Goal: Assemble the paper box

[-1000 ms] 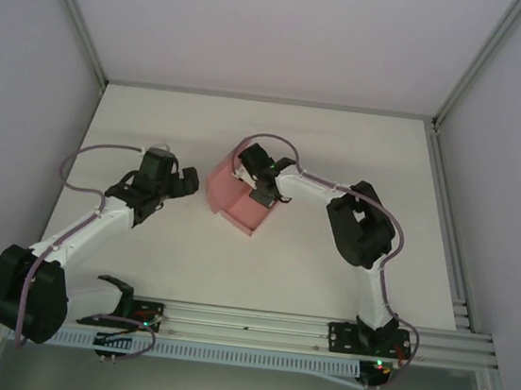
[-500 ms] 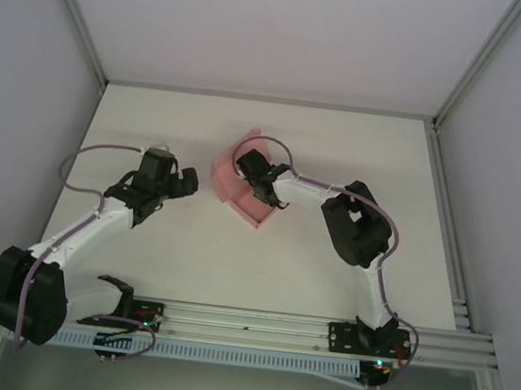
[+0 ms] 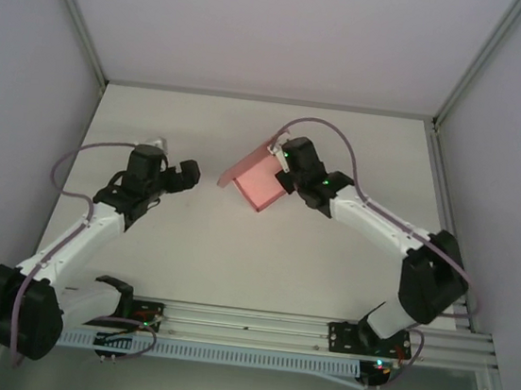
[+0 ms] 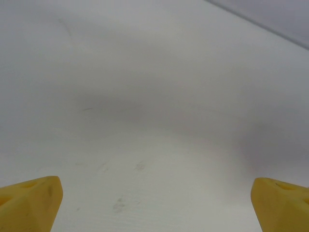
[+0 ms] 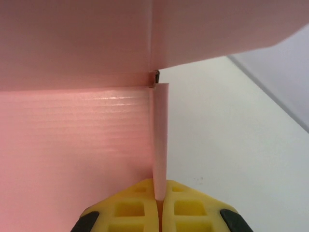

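The right gripper (image 3: 280, 166) is clamped on the far right edge of the thin pink card paper box (image 3: 254, 184), near the middle of the white table (image 3: 234, 258). The left gripper (image 3: 185, 174) stands spread wide and empty, apart to the box's left.

Left wrist: its yellow fingertips (image 4: 30, 202) splay over bare table.

Right wrist: the right gripper (image 5: 159, 205) pinches an upright pink panel edge of the paper box (image 5: 72, 145).
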Available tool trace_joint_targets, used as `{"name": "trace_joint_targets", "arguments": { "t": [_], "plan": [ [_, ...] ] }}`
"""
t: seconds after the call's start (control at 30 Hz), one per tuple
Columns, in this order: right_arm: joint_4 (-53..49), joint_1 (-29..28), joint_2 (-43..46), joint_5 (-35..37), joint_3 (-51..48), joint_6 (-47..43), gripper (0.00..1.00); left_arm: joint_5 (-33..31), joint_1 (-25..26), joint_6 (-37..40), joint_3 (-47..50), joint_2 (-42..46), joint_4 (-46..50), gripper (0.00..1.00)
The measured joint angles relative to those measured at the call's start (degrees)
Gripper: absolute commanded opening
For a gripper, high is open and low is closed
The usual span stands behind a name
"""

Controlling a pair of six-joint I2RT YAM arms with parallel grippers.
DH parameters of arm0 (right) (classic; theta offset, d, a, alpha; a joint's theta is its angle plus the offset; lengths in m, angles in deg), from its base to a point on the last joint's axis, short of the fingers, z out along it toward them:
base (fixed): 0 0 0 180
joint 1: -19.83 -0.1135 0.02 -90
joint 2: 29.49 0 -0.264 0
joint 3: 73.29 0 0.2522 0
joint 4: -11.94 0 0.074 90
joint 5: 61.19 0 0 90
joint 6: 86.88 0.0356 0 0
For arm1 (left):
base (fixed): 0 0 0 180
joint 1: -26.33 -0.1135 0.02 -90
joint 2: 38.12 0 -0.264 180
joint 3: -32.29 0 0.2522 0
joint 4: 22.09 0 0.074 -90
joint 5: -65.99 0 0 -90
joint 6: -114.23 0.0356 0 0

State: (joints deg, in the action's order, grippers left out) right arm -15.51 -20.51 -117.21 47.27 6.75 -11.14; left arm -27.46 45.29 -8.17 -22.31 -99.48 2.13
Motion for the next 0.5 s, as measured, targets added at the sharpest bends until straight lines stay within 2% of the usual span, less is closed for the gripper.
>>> {"name": "trace_joint_targets", "arguments": {
  "t": [0.1, 0.23, 0.5],
  "plan": [
    [4.0, 2.93, 5.4, -5.86, -4.81, 4.13, 0.0, 4.04, -0.31, 0.07, 1.11, 0.31, -3.65, 1.0],
    [10.93, 7.67, 12.09, -17.07, -11.87, 11.72, 0.0, 11.08, -0.66, -0.02, 1.73, -2.71, -9.64, 1.0],
    [23.3, 7.91, 15.82, -37.05, -14.56, 24.06, 0.0, 29.35, -0.09, -1.92, -0.59, -17.31, -25.62, 0.99]
  ]
}}
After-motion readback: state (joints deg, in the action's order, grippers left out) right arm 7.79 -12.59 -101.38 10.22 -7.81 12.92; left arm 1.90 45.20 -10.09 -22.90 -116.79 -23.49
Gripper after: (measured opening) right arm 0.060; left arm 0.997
